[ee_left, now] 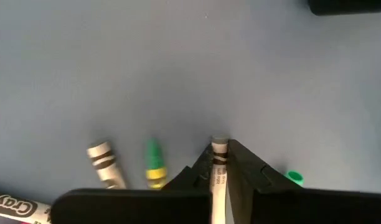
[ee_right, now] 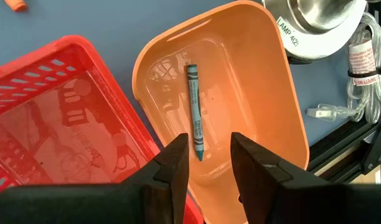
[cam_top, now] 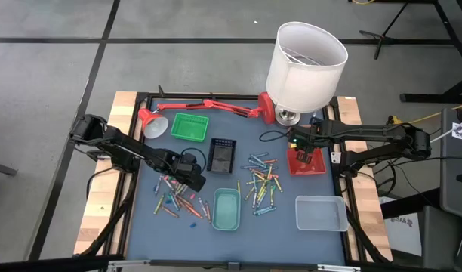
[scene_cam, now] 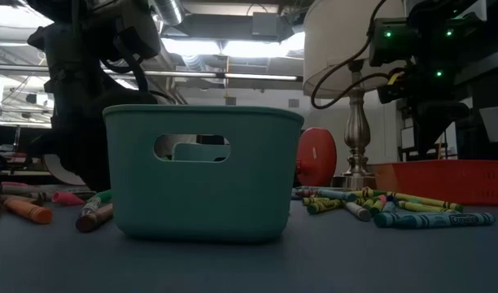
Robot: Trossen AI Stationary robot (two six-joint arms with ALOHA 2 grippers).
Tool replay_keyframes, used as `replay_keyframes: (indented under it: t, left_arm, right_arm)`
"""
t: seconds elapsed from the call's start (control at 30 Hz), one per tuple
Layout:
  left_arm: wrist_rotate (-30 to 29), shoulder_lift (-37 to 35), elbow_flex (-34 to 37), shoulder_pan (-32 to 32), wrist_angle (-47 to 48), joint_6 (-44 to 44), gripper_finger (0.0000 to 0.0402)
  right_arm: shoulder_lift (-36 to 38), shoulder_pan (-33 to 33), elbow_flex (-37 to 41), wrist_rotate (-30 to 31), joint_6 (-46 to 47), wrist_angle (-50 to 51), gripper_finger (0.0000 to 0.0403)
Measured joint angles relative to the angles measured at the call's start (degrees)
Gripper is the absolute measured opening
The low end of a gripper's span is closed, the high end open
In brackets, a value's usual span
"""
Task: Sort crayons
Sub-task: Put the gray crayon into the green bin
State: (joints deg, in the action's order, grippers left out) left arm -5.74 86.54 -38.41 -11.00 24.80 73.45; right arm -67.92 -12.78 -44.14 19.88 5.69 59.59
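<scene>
**Inspector:** Blue-grey matting covers the surface, framed by wooden edging. Report the left arm.

**Assistant:** Left pincer is down at the mat, among the left scatter of crayons. Its jaws are closed on a white crayon with black bands, whose tip stands just clear of the fingertips. A second white crayon and a green and yellow crayon lie just beside it on the mat, apart from the jaws.

**Inspector:** And the right arm?

**Assistant:** Right pincer hangs over an orange tray that sits against the red basket. Jaws stand apart, holding nothing. One teal crayon lies flat in the orange tray, its lower end between the two fingers in the wrist view; whether they touch it I cannot tell.

**Inspector:** Remaining stock?

**Assistant:** A second scatter of crayons lies between the teal bin and the red basket. A green tray and a black tray sit toward the back, a clear tray at the front right. A red desk lamp lies across the rear, beside a white-shaded lamp.
</scene>
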Motion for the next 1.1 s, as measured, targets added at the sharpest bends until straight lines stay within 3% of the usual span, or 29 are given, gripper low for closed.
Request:
replay_keyframes:
  t: [0.63,0.87,1.1]
  left_arm:
    - [-1.18,-1.58,-0.25,2.42,-3.19,-3.11,0.0008]
    - [-2.74,-4.04,-4.98,6.37,-2.48,-12.38,0.0008]
    - [-7.60,-4.96,-11.22,12.96,-2.16,-29.26,0.0008]
  right_arm:
    - [0.00,0.00,-0.02,0.00,-1.60,0.48,0.0117]
    - [0.04,0.02,-0.09,-1.96,-1.68,0.47,0.0117]
    - [0.04,0.04,-0.09,-4.12,-1.70,0.46,0.0117]
